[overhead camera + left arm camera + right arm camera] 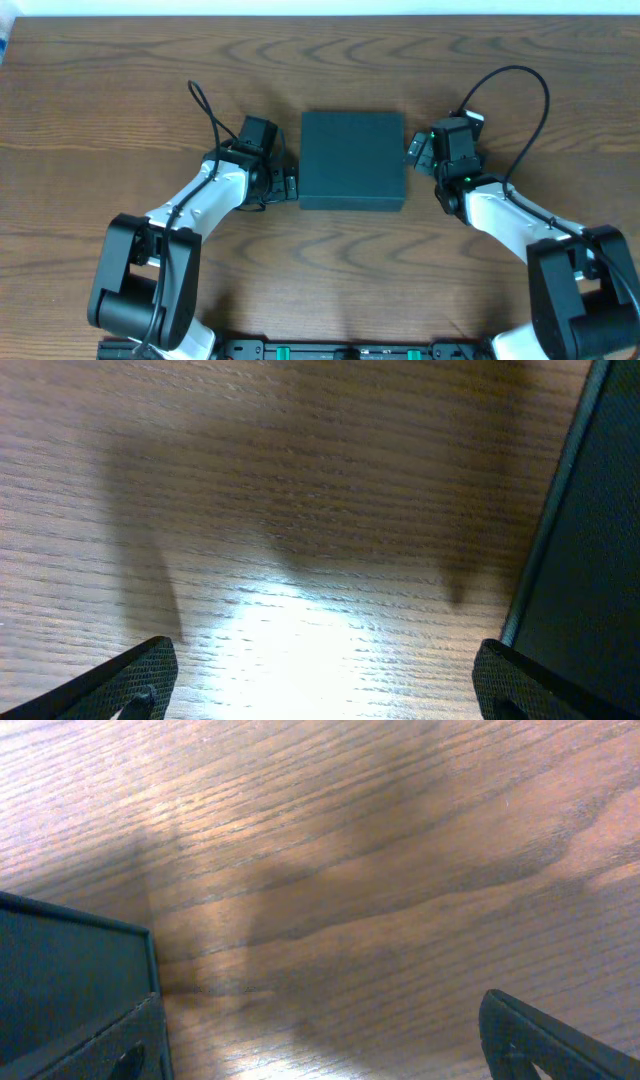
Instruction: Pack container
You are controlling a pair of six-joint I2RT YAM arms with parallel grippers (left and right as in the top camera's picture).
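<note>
Under both arms lies a brown wood-grain table (120, 90), matte, with a patch of glare showing in the left wrist view. It fills nearly the whole overhead view. Only a pale strip past its far edge hints at the room, and no packets or other goods are visible anywhere.

Between the two sets of fingers sits the container (352, 160), dark teal-black and flat on the wood. Its top looks level and shut, though no hinge line can be made out. It is close to square, a little wider from side to side, so its long axis is faint.

The left gripper (282, 184) stands just beside the container's left wall, towards the near corner, with the box lying to its right. The right gripper (418, 150) stands just beside the right wall, towards the far corner, with the box to its left. Neither arm is clearly nearer.

Both pairs of fingers are spread wide and hold nothing. On each side the inner finger lies over the container's edge and the outer finger (150, 675) (540, 1040) hangs over bare wood. Whether the inner ones touch the box cannot be told.
</note>
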